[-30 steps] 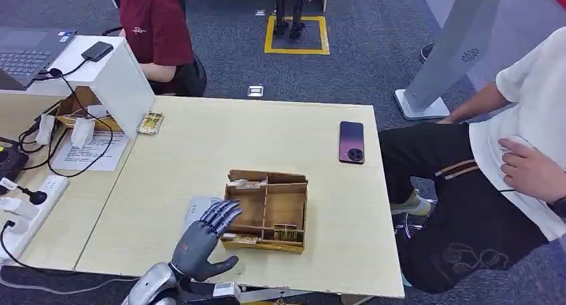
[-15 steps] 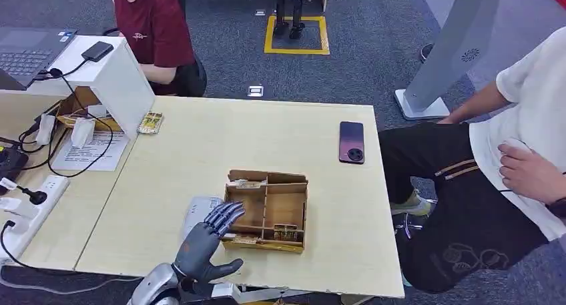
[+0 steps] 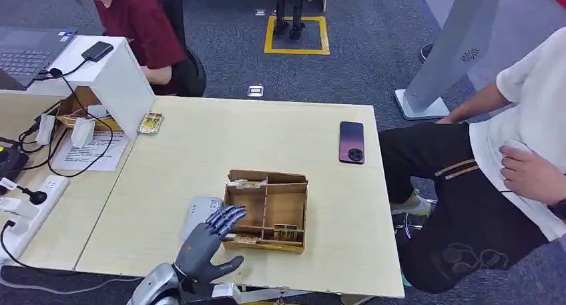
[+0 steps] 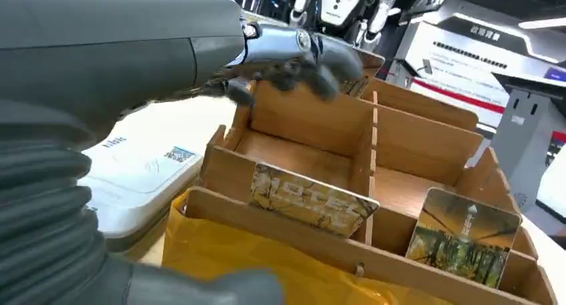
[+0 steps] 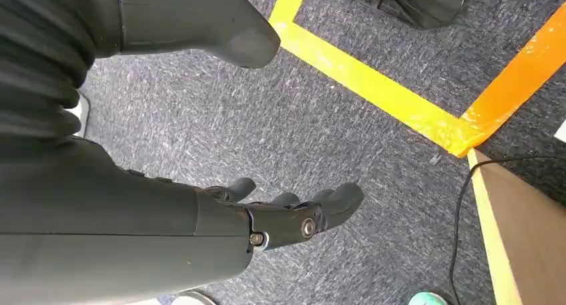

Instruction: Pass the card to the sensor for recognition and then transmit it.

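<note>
**Left hand poised at card box, nothing held**

Risks. The left hand [image 3: 205,240] hovers at the near left corner of the wooden divided box [image 3: 268,210], fingers spread and empty. The nearest card [image 4: 311,199] leans on edge in a narrow front slot; a grasp from this angle is likely to push it flat against the divider, or nudge the light box across the table [image 3: 220,145]. A thin card may also slip from a pinch.

Pose, near to far.
- Left hand: palm turned toward the box, fingertips [image 4: 320,59] over its left wall, thumb out to the side.
- Second card [image 4: 464,237]: upright in the neighbouring front compartment.
- Grey sensor pad [image 3: 197,211]: flat on the table, just beside the box's left side.
- Right hand [image 5: 280,219]: hanging over the carpet floor, fingers loosely apart, holding nothing.
- Phone [image 3: 351,142]: far right of the table.
</note>
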